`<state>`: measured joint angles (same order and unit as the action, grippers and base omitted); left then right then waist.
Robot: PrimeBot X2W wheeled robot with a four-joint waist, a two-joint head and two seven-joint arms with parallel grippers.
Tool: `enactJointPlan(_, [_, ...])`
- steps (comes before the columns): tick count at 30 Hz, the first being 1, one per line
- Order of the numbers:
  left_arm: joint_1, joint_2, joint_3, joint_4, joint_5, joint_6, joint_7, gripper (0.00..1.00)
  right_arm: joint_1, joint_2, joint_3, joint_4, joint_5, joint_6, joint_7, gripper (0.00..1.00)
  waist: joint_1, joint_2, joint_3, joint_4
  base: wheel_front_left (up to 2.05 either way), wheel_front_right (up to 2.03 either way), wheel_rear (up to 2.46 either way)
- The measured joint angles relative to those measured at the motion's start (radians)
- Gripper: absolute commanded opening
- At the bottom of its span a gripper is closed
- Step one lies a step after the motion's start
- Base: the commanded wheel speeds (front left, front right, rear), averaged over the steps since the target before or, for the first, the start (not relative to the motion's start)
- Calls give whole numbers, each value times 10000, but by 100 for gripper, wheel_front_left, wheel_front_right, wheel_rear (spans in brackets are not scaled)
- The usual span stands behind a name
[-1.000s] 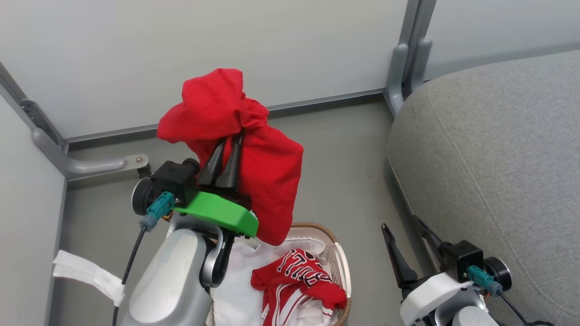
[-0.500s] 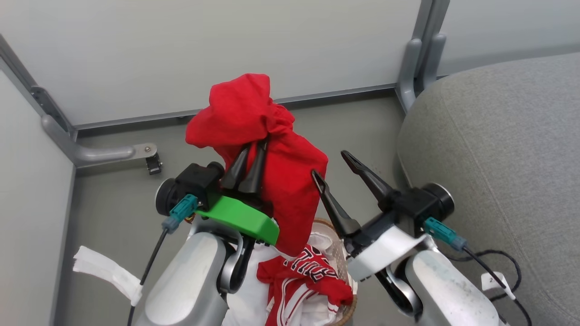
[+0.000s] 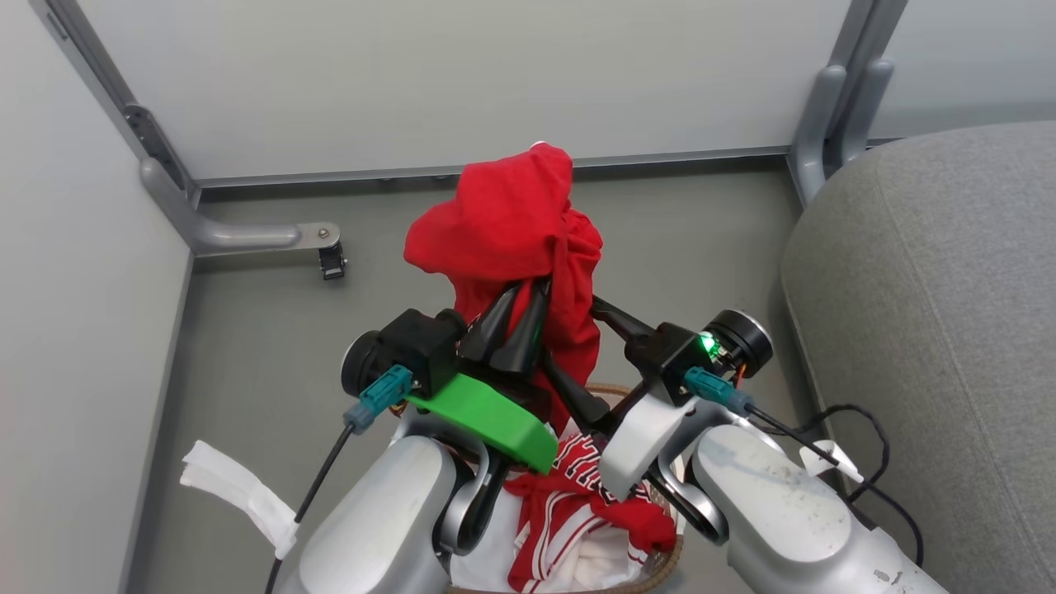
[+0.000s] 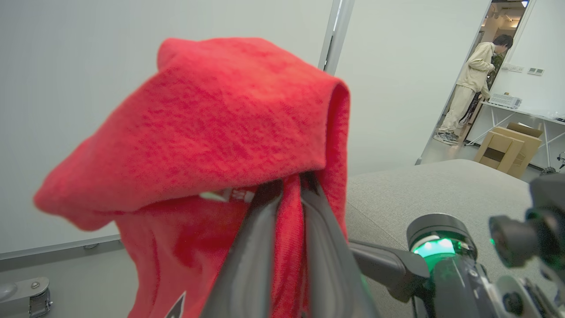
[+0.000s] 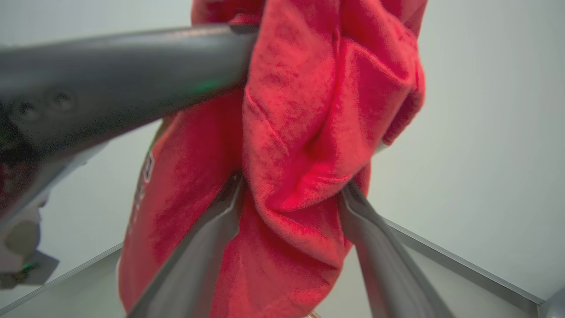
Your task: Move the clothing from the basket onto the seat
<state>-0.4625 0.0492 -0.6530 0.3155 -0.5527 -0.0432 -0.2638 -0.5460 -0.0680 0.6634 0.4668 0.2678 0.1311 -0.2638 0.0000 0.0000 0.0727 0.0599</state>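
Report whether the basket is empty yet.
Not empty. A red-and-white lettered garment lies inside the basket, while the left gripper holds another red garment up above it.

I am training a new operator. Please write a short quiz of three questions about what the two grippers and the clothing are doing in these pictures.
1. True or false: the left gripper is shut on the red garment and holds it up in the air.
2. Choose one: the right gripper is A) shut on a white sheet, B) open, with one finger on each side of the hanging red garment, C) resting on the grey cushion.
3. Fill the gap: the lettered garment lies in the ___.

Key: 1 true; 2 B; 3 basket.
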Motion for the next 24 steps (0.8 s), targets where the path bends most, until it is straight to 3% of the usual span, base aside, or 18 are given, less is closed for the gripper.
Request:
enactJointPlan(1, [-3, 4, -52, -31, -52, 17, -2, 0, -53, 56, 63, 247, 125, 0, -4, 49, 0, 0, 14, 62, 0, 0, 0])
enactJointPlan(2, [-8, 6, -109, -58, -104, 40, -2, 0, -83, 90, 111, 458, 272, 0, -4, 28, 0, 0, 28, 125, 0, 0, 0])
enactJointPlan(3, [-7, 4, -134, -92, -146, 59, 0, 0, -101, 104, 107, 533, 364, 0, -4, 0, 0, 0, 41, 172, 0, 0, 0])
enactJointPlan(10, [3, 2, -228, -209, -222, 221, -2, 0, -171, 155, -280, 186, 650, 0, 0, 0, 0, 0, 185, 316, 0, 0, 0])
enactJointPlan(11, [9, 4, -203, -188, -140, 267, -4, 18, -150, 159, -407, 42, 616, 0, 4, 0, 0, 0, 200, 278, 0, 0, 0])
enactJointPlan(12, [11, 2, -165, -190, -59, 286, -6, 46, -114, 159, -550, -102, 566, 0, 4, 0, 0, 0, 214, 230, 0, 0, 0])
enactJointPlan(13, [13, -2, -136, -188, -38, 301, -8, 100, -63, 163, -692, -215, 545, 0, 4, 0, 0, 0, 226, 182, 0, 0, 0])
enactJointPlan(24, [108, -2, 598, 107, 951, 244, -8, 100, 523, 173, -1977, -1365, 280, 0, 6, 0, 0, 0, 431, -1133, 0, 0, 0])
